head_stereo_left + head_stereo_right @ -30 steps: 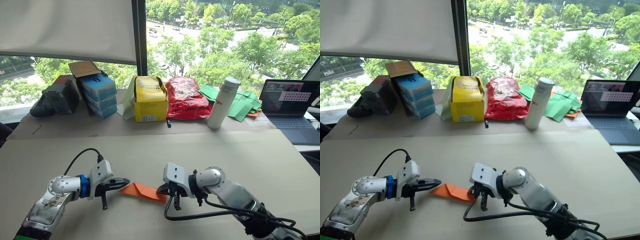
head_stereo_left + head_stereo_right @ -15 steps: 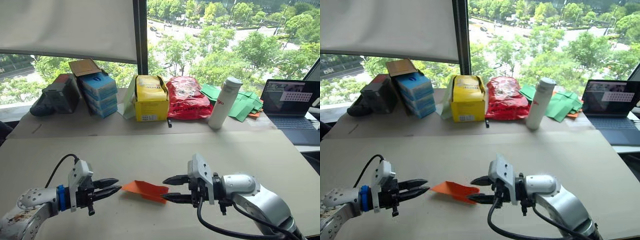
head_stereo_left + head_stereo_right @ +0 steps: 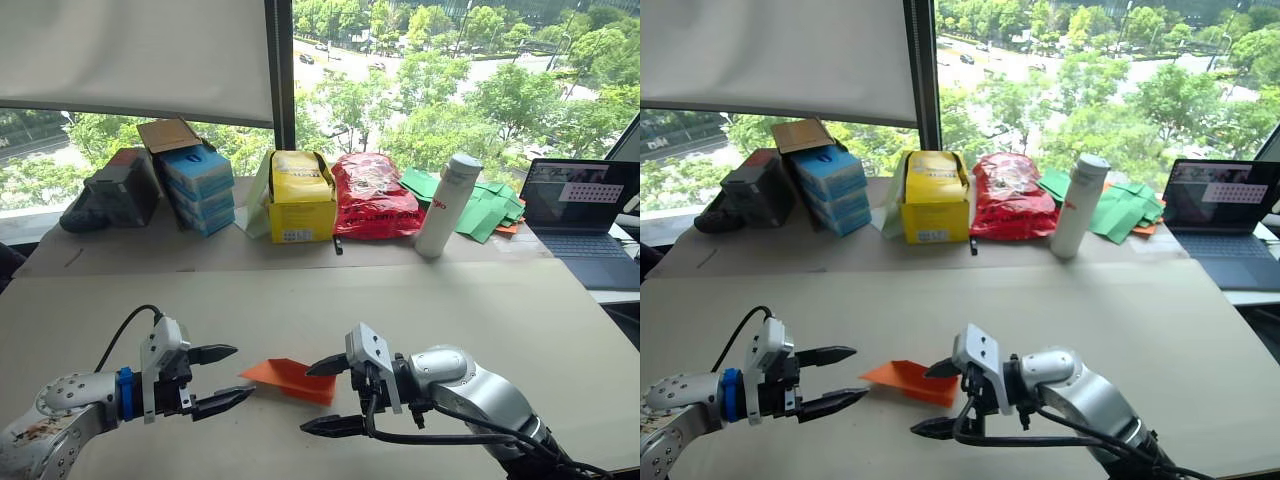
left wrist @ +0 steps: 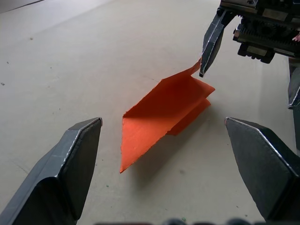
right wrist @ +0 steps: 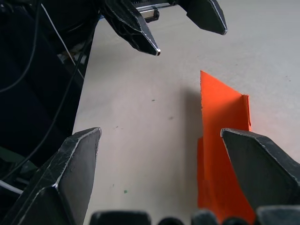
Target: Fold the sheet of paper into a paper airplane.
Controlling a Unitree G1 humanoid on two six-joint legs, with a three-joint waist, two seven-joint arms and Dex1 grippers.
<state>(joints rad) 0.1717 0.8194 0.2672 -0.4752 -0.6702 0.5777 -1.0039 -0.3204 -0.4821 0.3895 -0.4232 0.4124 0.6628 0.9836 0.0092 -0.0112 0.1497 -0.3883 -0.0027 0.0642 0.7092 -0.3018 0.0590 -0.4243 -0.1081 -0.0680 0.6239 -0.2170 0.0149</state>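
The paper airplane (image 3: 290, 379) lies partly open on the tabletop (image 3: 480, 310) in the lower middle of the head views, a bright orange pointed wedge with layered folds, between the two hands. The left hand (image 3: 223, 377), at the lower left of the frame, has its two black fingers spread wide and points toward the wedge's near tip without touching it. The right hand (image 3: 326, 396), just right of centre at the bottom, is also spread; its upper finger hangs right at the far edge of the paper, where one corner lifts slightly off the tabletop, though contact there cannot be confirmed. Neither hand is pinching anything.

Judging by its look, the paper is very light and thin, so it would likely slide or flip at a small nudge and offers little for a finger to get under where it touches the table. The stacked folds along the middle seem the stiffest part and the best place to pinch; the single-layer edges would crumple or tear under a hard squeeze. The raised corner near the right hand looks like the easiest entry for a fingertip, with the other hand pressing the pointed end down to keep the piece from skating away.

Along the window at the top of the frame stand a yellow box (image 3: 301, 198), a red bag (image 3: 372, 196), a white bottle (image 3: 446, 205), green folded papers (image 3: 482, 207) and a laptop (image 3: 582, 213).
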